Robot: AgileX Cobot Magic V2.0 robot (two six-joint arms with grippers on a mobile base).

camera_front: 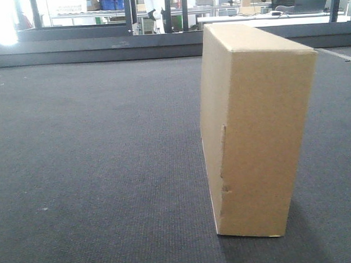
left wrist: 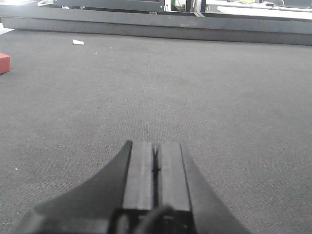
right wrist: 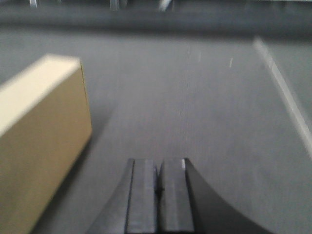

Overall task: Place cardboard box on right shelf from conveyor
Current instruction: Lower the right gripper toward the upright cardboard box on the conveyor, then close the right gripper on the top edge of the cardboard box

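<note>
The tan cardboard box (camera_front: 254,128) stands upright on its narrow edge on the dark grey conveyor (camera_front: 95,158), right of centre in the front view, its seam flap facing me. In the right wrist view the box (right wrist: 39,141) fills the left side, a little ahead and to the left of my right gripper (right wrist: 158,163), which is shut with nothing in it. My left gripper (left wrist: 156,145) is shut and empty too, low over bare belt (left wrist: 195,87); the box does not show in that view. The right shelf is out of view.
A dark rail (camera_front: 102,50) edges the belt's far side, with benches and racks behind it. A small red block (left wrist: 4,62) and a white scrap (left wrist: 78,42) lie on the belt at far left. A pale stripe (right wrist: 285,92) runs along the right.
</note>
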